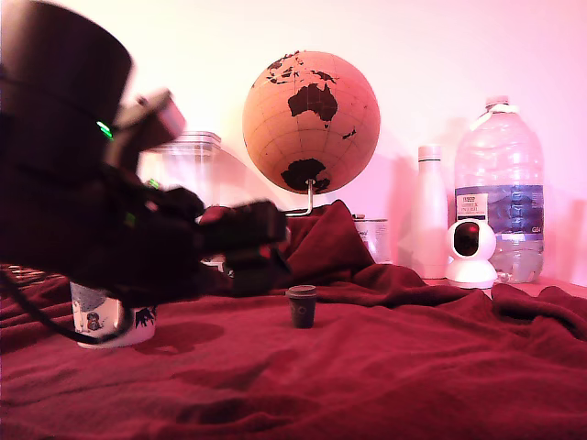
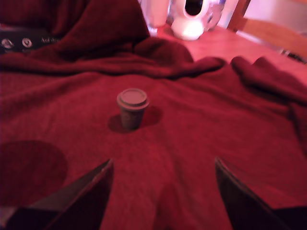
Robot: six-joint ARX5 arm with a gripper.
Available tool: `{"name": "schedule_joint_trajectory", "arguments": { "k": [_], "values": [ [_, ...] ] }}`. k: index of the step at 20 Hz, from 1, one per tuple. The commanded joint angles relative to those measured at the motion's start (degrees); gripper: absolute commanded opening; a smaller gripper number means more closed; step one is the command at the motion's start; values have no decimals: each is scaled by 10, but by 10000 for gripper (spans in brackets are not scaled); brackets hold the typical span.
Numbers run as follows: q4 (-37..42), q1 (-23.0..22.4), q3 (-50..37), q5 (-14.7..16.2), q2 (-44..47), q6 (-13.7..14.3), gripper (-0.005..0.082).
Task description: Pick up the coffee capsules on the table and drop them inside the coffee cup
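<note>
- Wrinkled dark red cloth [image 1: 394, 367] covers the front part of the table; behind it stand a cork-coloured globe [image 1: 312, 121], a large clear plastic water bottle [image 1: 500, 188] and a small white round camera [image 1: 470, 252].
- The small dark brown coffee capsule [image 2: 132, 108] stands upright near the middle of the cloth, its long axis vertical, wide flat rim on top.
- The black gripper [image 2: 163, 191] hangs apart from the capsule, fingers spread wide and holding nothing.
- The white printed ceramic mug [image 1: 115, 321] stands near the cloth's edge at the exterior view's left, partly hidden by the arm.
</note>
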Motion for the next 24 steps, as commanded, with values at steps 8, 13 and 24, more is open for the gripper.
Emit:
{"name": "schedule_joint_trajectory", "arguments": {
  "k": [8, 13, 24],
  "values": [
    [3, 12, 54, 13, 60, 18, 604],
    [0, 32, 64, 26, 66, 18, 604],
    [-26, 45, 133, 62, 116, 29, 604]
  ]
}}
